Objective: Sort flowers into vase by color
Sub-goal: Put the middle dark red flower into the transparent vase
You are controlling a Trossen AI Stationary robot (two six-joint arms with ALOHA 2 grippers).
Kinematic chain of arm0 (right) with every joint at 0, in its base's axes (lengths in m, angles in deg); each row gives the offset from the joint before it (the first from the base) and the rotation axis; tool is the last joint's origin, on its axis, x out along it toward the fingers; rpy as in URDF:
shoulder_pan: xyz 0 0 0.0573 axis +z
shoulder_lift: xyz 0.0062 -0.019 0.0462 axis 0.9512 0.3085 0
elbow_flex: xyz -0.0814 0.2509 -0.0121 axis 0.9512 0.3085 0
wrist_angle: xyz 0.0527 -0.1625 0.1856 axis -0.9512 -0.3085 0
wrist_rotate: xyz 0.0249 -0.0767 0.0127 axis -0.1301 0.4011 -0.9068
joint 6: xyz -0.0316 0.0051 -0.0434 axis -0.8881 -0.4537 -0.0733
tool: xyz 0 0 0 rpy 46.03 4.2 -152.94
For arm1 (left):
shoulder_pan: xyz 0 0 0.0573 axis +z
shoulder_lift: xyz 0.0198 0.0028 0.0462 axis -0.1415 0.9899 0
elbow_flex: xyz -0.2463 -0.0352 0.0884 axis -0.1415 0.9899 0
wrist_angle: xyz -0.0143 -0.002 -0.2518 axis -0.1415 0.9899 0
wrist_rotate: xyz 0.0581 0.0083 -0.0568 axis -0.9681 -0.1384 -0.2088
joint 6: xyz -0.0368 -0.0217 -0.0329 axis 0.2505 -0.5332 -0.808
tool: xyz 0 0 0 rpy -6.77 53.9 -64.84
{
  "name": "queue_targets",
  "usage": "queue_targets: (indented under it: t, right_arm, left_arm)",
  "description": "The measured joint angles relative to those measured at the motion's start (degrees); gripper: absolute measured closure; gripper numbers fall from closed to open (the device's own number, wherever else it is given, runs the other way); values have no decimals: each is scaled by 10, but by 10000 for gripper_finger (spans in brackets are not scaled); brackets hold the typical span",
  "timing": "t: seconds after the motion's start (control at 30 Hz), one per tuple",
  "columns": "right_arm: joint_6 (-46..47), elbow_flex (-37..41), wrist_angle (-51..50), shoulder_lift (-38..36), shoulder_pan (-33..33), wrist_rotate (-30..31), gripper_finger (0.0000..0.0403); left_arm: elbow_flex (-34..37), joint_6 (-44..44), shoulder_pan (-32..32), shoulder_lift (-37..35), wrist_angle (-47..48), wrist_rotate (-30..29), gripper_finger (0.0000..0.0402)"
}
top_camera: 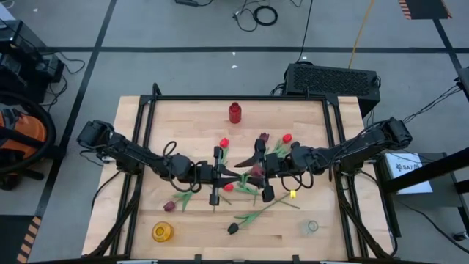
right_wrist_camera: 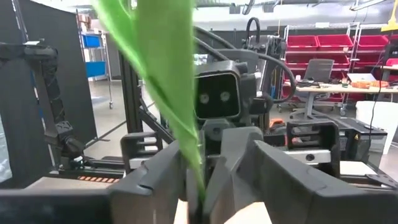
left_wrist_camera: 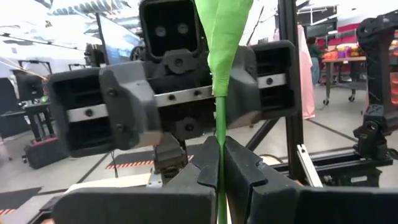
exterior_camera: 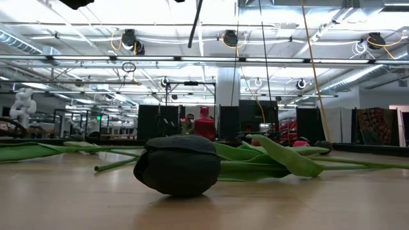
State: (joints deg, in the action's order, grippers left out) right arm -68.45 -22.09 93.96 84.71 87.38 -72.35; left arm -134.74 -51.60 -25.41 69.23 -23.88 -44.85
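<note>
grey concrete floor point(top_camera: 183, 29) marked with dark tape lines, loose cables point(top_camera: 256, 15) lying on it. open industrial ceiling — white pipes point(exterior_camera: 192, 61) and hanging lamps point(exterior_camera: 230, 38). red storage bins point(right_wrist_camera: 336, 43) on shelving; workbench point(right_wrist_camera: 336, 90) near them — black partitions point(exterior_camera: 156, 121) farther back.

Only faint, perhaps unreadable print on the white sheet point(top_camera: 407, 166) beside the table.

Light wood table point(top_camera: 146, 213), black frame rails along its edges. Red vase point(top_camera: 234, 112) near far edge, yellow vase point(top_camera: 162, 232) near-left corner, clear vase point(top_camera: 311, 227) near-right corner. Tulips point(top_camera: 253, 215) scattered mid-table.
</note>
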Motion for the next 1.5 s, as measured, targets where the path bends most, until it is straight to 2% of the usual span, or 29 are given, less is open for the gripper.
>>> queue_targets:
  t: [0.43,0.63,0.97,1.13,1.2,1.3,1.5]
  right_arm:
    - [-3,0,-26,0,2,-6,392]
    - [0,0,-61,-15,1,-1,393]
    - [19,0,-156,-95,24,0,399]
    - [83,0,-263,-183,58,5,399]
    - [106,0,-317,-218,86,38,399]
    - [147,0,-373,-265,146,124,399]
    - [216,0,-427,-323,287,245,399]
  left_arm:
    - [0,0,0,-6,20,-4,390]
    - [0,-1,-1,-6,32,-21,376]
    - [0,-16,-13,-16,80,-17,255]
    - [0,-68,-23,-70,143,-17,234]
    - [0,-75,-29,-96,182,-17,234]
    - [1,-71,-35,-131,230,-18,234]
    - [1,-72,-43,-165,256,-20,234]
